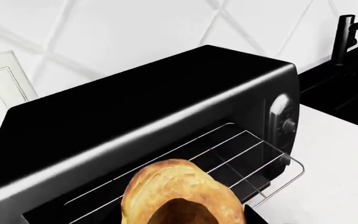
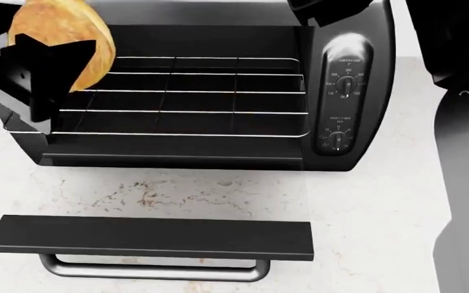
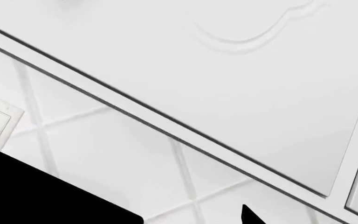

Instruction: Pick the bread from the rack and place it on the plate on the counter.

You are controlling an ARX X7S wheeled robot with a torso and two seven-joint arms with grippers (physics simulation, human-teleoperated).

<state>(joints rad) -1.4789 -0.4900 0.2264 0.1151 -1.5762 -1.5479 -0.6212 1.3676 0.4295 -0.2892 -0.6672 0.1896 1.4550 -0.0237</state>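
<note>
The bread [image 2: 55,27] is a golden bun held in my left gripper [image 2: 51,61], lifted above the left end of the rack [image 2: 202,91]. In the left wrist view the bread [image 1: 179,186] fills the space between the fingers, in front of the rack [image 1: 241,154], and the gripper [image 1: 182,220] is shut on it. The wire rack sticks out of the black toaster oven [image 2: 349,91] and is bare. My right gripper [image 2: 332,12] hangs above the oven's top right, open and empty; one fingertip [image 3: 247,215] shows. The plate is out of view. The white counter [image 2: 218,189] lies below.
The oven door [image 2: 149,238] lies open flat on the counter with its metal handle [image 2: 153,268] toward me. My right arm [image 2: 463,122] is dark at the right. A black faucet [image 1: 344,37] and sink stand beyond the oven. A tiled wall with a light switch [image 1: 5,84] is behind.
</note>
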